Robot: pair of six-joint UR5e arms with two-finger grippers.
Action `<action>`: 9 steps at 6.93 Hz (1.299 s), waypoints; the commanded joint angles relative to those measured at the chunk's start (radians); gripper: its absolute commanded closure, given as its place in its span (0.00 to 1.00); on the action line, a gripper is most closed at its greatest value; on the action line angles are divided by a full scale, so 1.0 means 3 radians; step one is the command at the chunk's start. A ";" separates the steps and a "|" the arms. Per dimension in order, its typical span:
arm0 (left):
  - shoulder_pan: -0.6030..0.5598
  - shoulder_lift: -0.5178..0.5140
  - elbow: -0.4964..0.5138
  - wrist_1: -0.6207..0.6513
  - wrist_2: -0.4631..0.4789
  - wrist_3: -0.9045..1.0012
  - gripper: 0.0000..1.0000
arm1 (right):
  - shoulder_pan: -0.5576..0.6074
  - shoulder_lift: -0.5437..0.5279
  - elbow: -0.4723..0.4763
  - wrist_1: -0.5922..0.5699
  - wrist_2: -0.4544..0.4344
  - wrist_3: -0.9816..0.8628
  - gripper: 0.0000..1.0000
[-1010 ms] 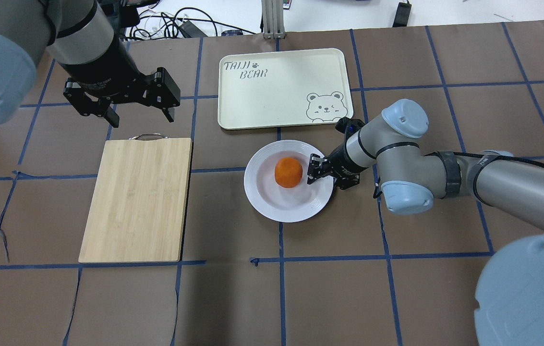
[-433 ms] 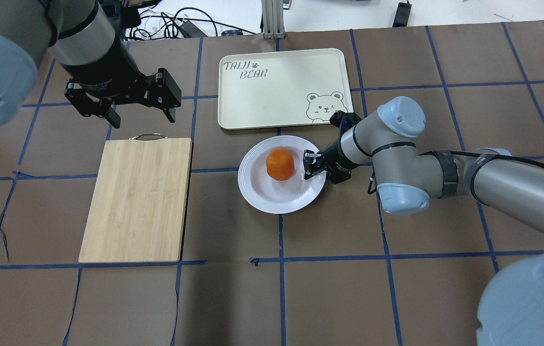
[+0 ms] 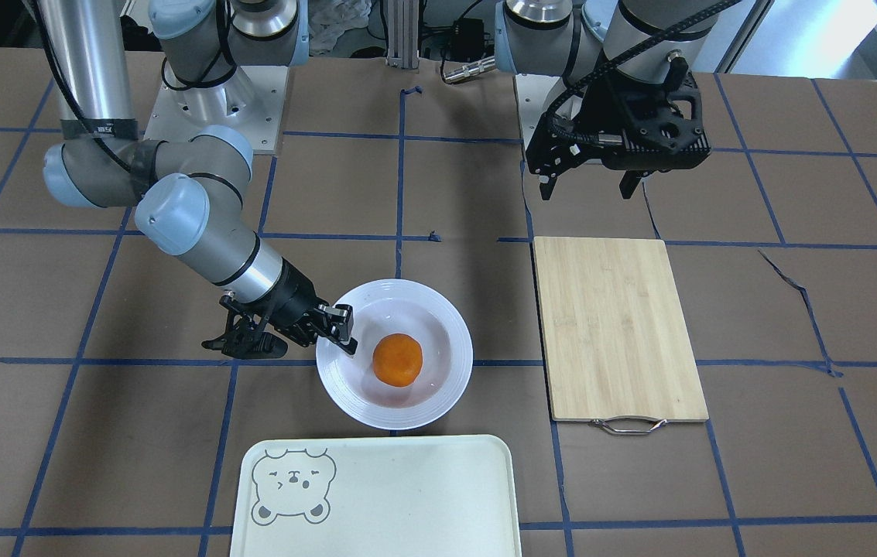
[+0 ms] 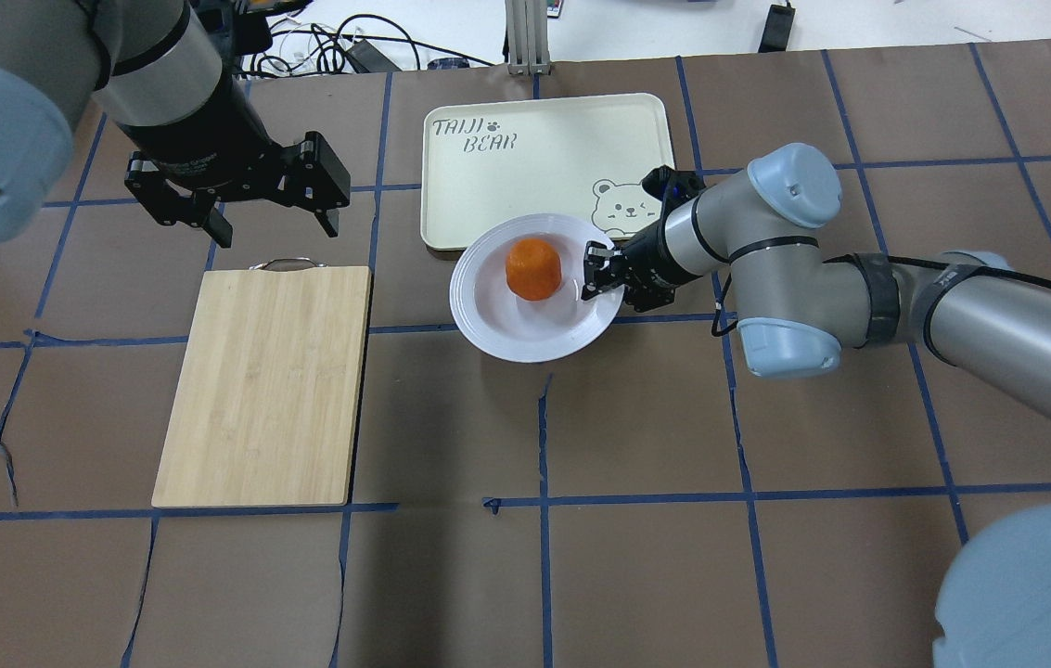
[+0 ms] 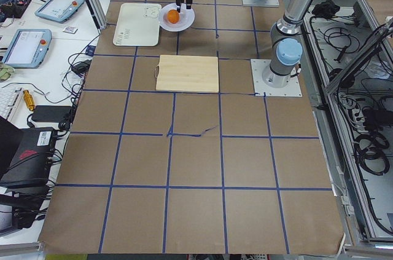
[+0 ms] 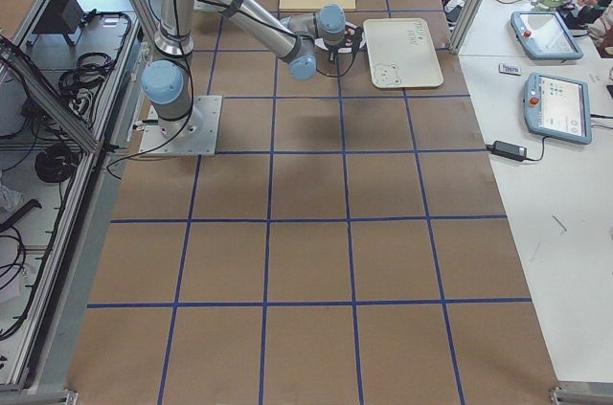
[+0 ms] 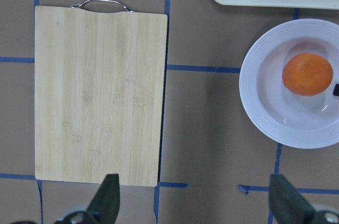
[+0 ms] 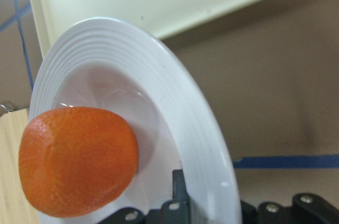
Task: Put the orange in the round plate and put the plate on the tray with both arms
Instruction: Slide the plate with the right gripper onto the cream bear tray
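Right gripper (image 4: 592, 274) was clamped on the round plate (image 4: 488, 325) rim, orange (image 4: 533, 268) inside, plate at the tray (image 4: 544, 158) edge; left gripper (image 4: 275, 227) hung open. Next, probably: carry it over, set down level.

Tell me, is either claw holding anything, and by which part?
The right claw grips the round plate by its rim, on the edge nearest that arm, with the orange sitting in it. The left claw is open and empty.
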 commanded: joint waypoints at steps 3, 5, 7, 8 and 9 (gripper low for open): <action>-0.0005 0.0000 -0.0005 0.0000 0.0005 -0.0004 0.00 | -0.0092 0.0956 -0.1503 0.0013 -0.0006 0.0131 1.00; -0.0005 0.0000 -0.0005 0.0000 0.0005 0.0001 0.00 | -0.0154 0.1279 -0.1767 0.0013 -0.0021 0.0126 1.00; -0.0005 0.0000 -0.0005 0.0000 0.0005 0.0001 0.00 | -0.0159 0.1281 -0.1737 0.0216 -0.0138 0.0156 1.00; -0.0005 0.0000 -0.0010 0.0000 0.0005 0.0001 0.00 | -0.0159 0.1275 -0.1736 0.0243 -0.0149 0.0146 0.92; -0.0010 0.0000 -0.0010 0.0000 0.0005 0.0001 0.00 | -0.0159 0.1275 -0.1706 0.0248 -0.0281 0.0146 0.65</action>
